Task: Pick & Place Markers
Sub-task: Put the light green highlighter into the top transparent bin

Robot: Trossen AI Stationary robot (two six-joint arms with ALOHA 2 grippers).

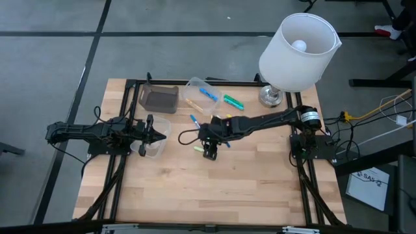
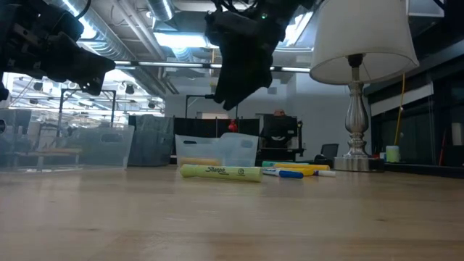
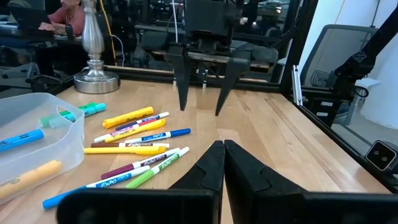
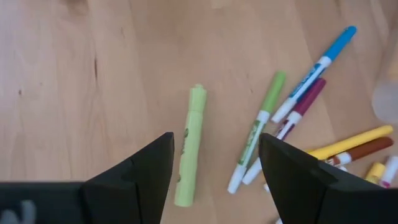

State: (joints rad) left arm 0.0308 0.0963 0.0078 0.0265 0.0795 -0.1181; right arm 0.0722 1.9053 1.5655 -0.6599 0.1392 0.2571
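Over the middle of the bench (image 1: 247,188) hangs the right claw (image 4: 214,165), fingers spread wide and empty, pointing down with the yellow-green highlighter (image 4: 188,146) lying between them on the wood. My call: drop straight, keep the barrel centred and crosswise to the fingers, and close near its middle, clear of the green marker (image 4: 256,130) just beside it. Other markers (image 3: 134,134) lie scattered nearby, a few already in the clear container (image 3: 37,134). Off to the side, the left claw (image 3: 219,165) waits pinched shut, holding nothing.
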